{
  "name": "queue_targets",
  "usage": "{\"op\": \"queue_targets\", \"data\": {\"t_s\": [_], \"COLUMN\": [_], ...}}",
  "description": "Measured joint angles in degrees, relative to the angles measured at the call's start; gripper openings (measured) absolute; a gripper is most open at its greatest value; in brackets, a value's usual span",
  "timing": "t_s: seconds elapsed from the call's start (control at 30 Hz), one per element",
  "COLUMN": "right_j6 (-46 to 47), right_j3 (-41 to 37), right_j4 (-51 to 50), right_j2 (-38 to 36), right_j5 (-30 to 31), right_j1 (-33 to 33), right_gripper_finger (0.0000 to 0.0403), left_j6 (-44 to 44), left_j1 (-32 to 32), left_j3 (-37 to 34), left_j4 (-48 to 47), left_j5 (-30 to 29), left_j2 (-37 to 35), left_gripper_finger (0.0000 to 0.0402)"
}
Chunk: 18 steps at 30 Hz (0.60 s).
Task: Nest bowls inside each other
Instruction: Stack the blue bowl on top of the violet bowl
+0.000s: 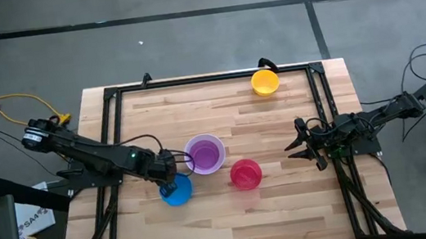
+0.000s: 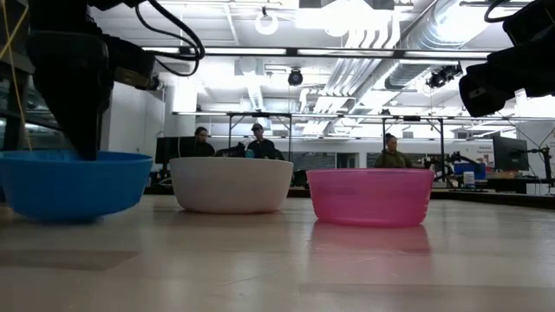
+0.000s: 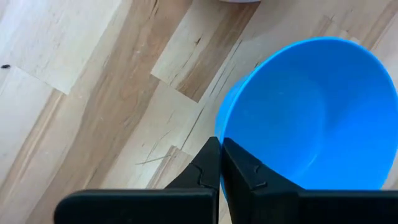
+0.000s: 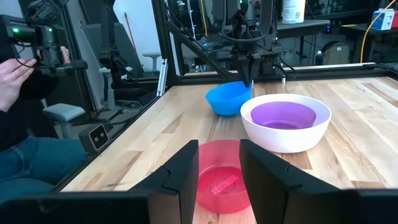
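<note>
My left gripper (image 1: 170, 179) is shut on the blue bowl (image 1: 178, 191) near the table's left side. Just right of it stands the white bowl (image 1: 202, 140), with the purple bowl (image 1: 204, 154) nested inside it. The red bowl (image 1: 246, 174) rests on its base to their right. The yellow-orange bowl (image 1: 265, 81) sits near the far edge. My right gripper (image 1: 305, 145) hovers open and level at the right, pointing toward the red bowl (image 4: 224, 180), and touches nothing. My left gripper (image 3: 220, 144) pinches the blue bowl's rim (image 3: 222, 115) on its left side, with one finger inside the bowl and one outside. The fingers come steeply from above. The bowl (image 4: 228, 98) hangs tilted from the fingers. In the low view it (image 2: 74, 182) seems just clear of the table, above its shadow.
A black metal frame (image 1: 111, 96) runs along the table's far, left and right edges. Bare wood lies at the near side and between the red and yellow-orange bowls. People sit in the room beyond (image 2: 256, 143), and a person's hand (image 4: 12, 78) shows off the table.
</note>
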Motion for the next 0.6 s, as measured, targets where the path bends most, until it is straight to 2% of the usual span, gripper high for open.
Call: {"op": "queue_targets", "data": {"t_s": [0.47, 0.6], "right_j6": [0.0, 0.0], "right_j3": [0.0, 0.0], "right_j4": [0.0, 0.0], "right_j2": [0.0, 0.0], "right_j5": [0.0, 0.0], "right_j1": [0.0, 0.0], "right_gripper_finger": [0.011, 0.011], "left_j6": [1.1, 2.4], "left_j1": [0.1, 2.8], "left_j3": [0.0, 2.1], "left_j4": [-2.4, -3.9], "left_j5": [-0.5, 0.3], "left_j2": [-6.7, -7.1], "left_gripper_finger": [0.0, 0.0]}}
